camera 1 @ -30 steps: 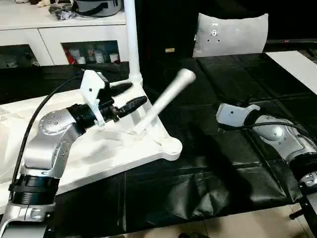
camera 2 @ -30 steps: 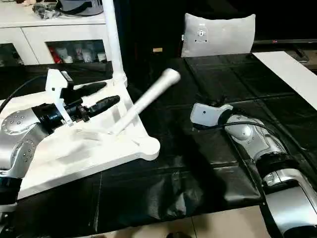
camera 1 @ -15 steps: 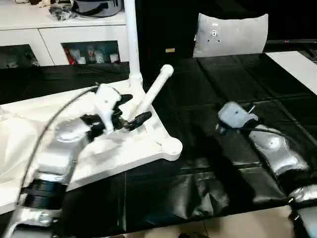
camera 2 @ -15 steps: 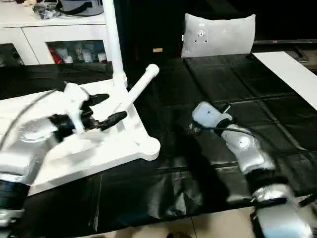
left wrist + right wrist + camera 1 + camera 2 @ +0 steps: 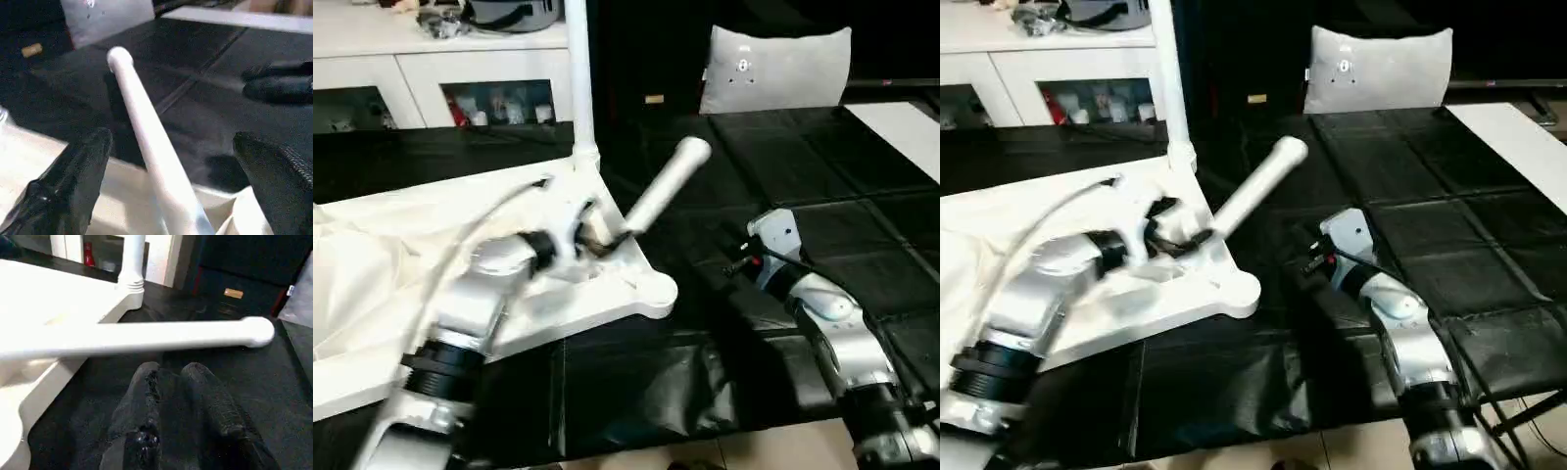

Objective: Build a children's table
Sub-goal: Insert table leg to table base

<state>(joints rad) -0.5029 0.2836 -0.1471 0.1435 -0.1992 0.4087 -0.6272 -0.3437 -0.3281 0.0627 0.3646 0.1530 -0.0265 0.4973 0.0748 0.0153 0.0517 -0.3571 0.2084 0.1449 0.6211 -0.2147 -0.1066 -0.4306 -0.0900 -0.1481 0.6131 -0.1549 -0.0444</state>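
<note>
The white tabletop (image 5: 401,255) lies underside up at the left, with a round corner socket (image 5: 656,292) at its near right. One white leg (image 5: 578,78) stands upright at the far corner. A second leg (image 5: 658,191) leans up and to the right from the underside. My left gripper (image 5: 171,139) is open, a black finger (image 5: 73,181) on either side of this leg's lower part, with gaps between. My right gripper (image 5: 1310,257) hangs low over the black mat just right of the table's corner, pointing at the leaning leg (image 5: 146,338), its fingers (image 5: 146,396) close together and holding nothing.
A grey cushion (image 5: 773,67) stands at the back of the black mat (image 5: 822,176). White cabinets (image 5: 411,59) run along the back left. A white board (image 5: 901,122) lies at the far right. Crumpled white sheeting (image 5: 352,284) lies on the tabletop's left part.
My left gripper has opened wider and moved to the right, and now straddles the leaning leg's lower end. The leg's free end swung. My right arm has moved left towards the table's corner.
</note>
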